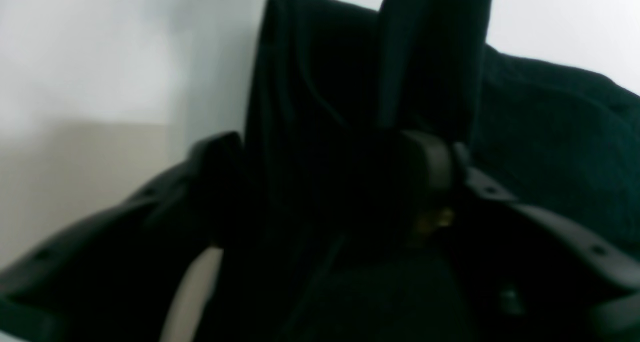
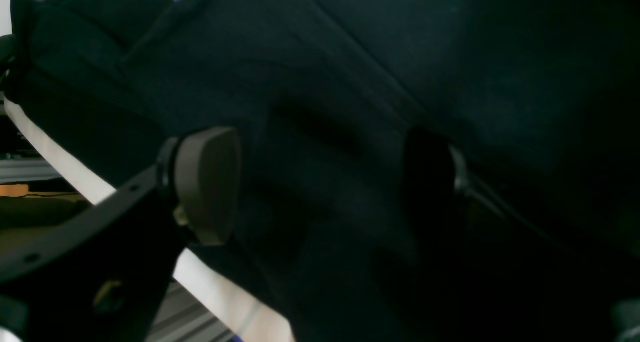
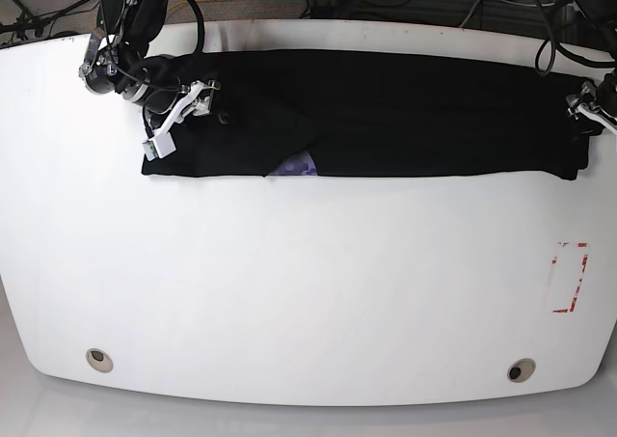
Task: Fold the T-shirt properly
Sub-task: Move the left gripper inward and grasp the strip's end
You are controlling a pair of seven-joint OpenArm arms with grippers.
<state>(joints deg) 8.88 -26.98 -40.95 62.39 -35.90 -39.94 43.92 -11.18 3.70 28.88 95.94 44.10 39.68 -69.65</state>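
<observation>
White, broad bench (image 3: 289,292) carries the large black cloth T-shirt (image 3: 405,119) as a long band along its far edge, a lengthwise fold apparently done; right pincer (image 2: 320,182) gapes wide over cloth, left pincer (image 1: 325,182) too dark to judge, so gripping both ends comes next.

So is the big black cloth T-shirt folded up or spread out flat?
Folded. The black cloth T-shirt lies as one long narrow band on the white table, its purple print barely showing.
</observation>
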